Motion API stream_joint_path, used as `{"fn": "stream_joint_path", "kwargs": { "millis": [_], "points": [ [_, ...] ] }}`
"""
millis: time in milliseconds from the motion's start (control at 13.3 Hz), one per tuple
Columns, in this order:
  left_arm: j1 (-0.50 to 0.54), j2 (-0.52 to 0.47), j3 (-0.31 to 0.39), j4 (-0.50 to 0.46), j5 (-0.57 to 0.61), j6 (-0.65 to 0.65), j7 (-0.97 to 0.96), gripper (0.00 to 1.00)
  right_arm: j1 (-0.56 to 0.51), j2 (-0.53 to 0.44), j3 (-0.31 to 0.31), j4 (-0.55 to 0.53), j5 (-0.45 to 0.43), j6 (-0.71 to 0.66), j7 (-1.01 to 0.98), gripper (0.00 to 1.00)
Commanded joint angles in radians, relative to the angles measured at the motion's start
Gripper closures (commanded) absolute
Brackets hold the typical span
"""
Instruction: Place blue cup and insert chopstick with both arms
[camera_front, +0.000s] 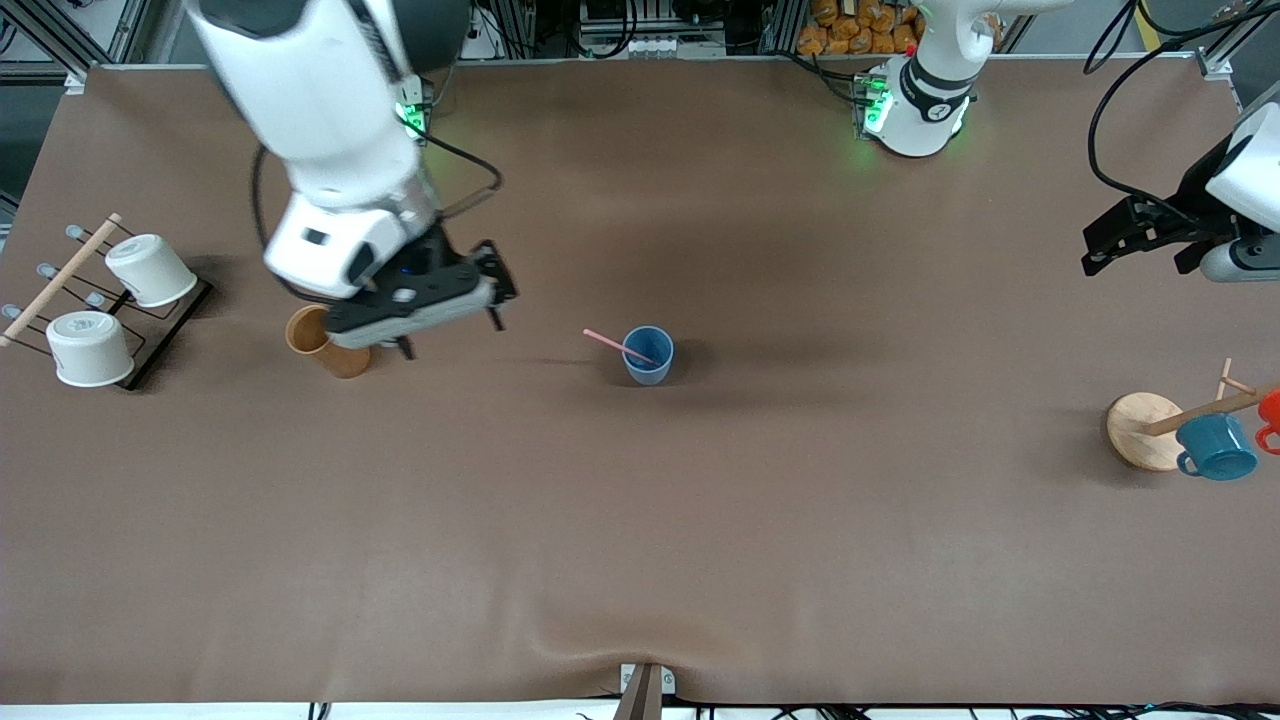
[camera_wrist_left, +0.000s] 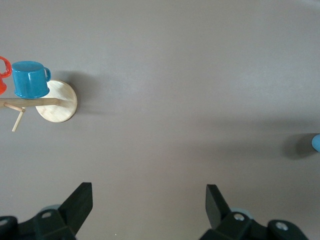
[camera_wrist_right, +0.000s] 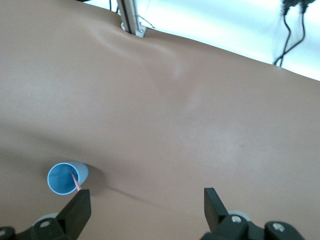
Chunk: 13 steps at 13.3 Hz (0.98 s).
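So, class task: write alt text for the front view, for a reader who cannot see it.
A blue cup stands mid-table on the brown table with a pink chopstick leaning in it. The right gripper hangs open over the table beside a brown cup; the left gripper waits open at the left arm's end, above a mug rack.

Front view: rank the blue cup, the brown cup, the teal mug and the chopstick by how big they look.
1. Brown cup and teal mug, too alike to separate
2. Blue cup
3. Chopstick, thinnest
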<state>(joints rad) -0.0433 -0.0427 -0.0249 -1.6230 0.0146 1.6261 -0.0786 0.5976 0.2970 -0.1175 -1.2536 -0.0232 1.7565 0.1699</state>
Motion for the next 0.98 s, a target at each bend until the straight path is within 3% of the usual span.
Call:
{"fn": "stream_joint_path", "kwargs": {
  "millis": [0, 151, 377, 603, 905],
  "points": [
    [0.006, -0.002, -0.003, 0.009, -0.016, 0.001, 0.016, 0.00, 0.001, -0.035, 0.006, -0.024, -0.017, -0.093, 0.013, 0.00],
    [0.006, 0.001, -0.003, 0.009, -0.015, 0.001, 0.016, 0.00, -0.056, -0.074, 0.012, -0.032, -0.017, -0.168, 0.000, 0.00],
    [0.008, 0.000, -0.003, 0.009, -0.015, 0.001, 0.016, 0.00, -0.243, -0.128, 0.045, -0.033, -0.009, -0.351, -0.059, 0.00],
    [0.008, 0.000, -0.003, 0.009, -0.015, 0.001, 0.016, 0.00, -0.433, -0.200, 0.070, -0.064, -0.004, -0.385, -0.304, 0.00],
    [0.010, 0.000, -0.003, 0.008, -0.016, 0.001, 0.017, 0.00, -0.548, -0.254, 0.075, -0.089, -0.003, -0.413, -0.421, 0.00]
  ]
}}
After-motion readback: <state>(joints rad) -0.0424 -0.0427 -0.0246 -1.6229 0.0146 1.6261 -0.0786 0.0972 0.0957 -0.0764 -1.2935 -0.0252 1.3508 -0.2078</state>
